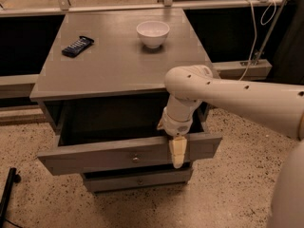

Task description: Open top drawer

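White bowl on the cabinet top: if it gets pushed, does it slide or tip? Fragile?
The white bowl looks wide and low, so it would probably slide, not tip, on the smooth cabinet top. It looks ceramic: likely rigid and breakable if knocked off. The end effector is at the top drawer front, away from it.

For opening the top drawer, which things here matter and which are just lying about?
Job: top drawer, pulled out; its knob; gripper at the drawer's front edge, right of the knob.
Lying about: bowl, dark remote control on the cabinet top; lower drawer.
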